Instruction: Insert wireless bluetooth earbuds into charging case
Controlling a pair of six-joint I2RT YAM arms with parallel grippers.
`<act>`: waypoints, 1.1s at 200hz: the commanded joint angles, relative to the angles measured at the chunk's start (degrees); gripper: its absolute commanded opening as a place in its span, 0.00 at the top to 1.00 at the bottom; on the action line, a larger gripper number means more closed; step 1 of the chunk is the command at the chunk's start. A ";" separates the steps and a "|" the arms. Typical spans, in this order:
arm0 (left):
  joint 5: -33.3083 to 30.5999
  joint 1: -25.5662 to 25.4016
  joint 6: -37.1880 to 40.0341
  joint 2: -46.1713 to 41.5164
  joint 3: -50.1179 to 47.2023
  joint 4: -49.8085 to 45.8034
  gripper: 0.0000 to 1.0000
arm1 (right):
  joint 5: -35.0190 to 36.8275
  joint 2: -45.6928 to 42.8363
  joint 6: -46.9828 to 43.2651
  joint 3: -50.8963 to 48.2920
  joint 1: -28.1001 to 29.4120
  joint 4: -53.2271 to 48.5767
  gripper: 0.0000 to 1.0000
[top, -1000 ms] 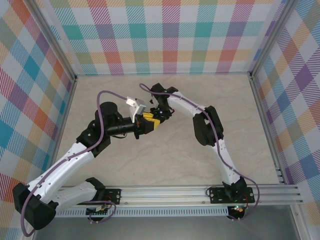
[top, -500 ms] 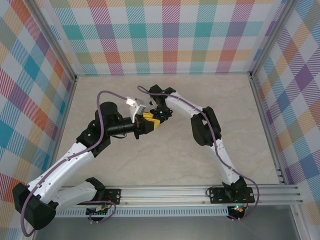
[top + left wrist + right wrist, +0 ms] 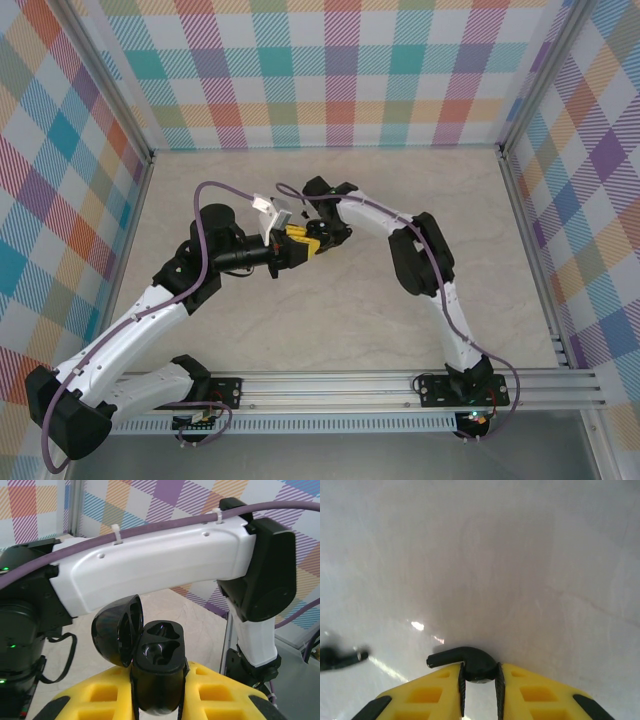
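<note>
The black earbud (image 3: 454, 656) is pinched by its rounded head in the right jaws, just above the middle of the counter (image 3: 530, 555). Tiny, light, hard and glossy, it could easily slip or twist; gripping the head leaves the stem free. The stem, its long axis, sticks out left, crosswise to the jaws. The left jaws clamp the open case (image 3: 159, 652)

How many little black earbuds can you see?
2. One black earbud is pinched in the right pincer; a second black earbud lies blurred on the table at the wrist view's left edge. Others may be hidden.
</note>
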 commanded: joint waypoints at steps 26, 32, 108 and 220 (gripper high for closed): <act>0.82 -0.89 -0.65 -0.54 -0.59 0.86 0.81 | 0.71 -5.70 -6.74 -8.56 -2.61 -1.05 0.76; 0.83 -0.88 -0.66 -0.51 -0.59 0.81 0.81 | 0.84 -6.26 -7.55 -9.44 -2.79 -0.99 0.76; 1.11 -0.85 -0.84 0.22 -0.58 1.14 0.81 | -0.52 -9.33 -6.99 -10.99 -4.40 -2.01 0.61; 1.40 -0.89 -0.63 0.80 -0.05 1.13 0.81 | -7.17 -14.84 0.29 -16.71 -4.42 0.10 0.81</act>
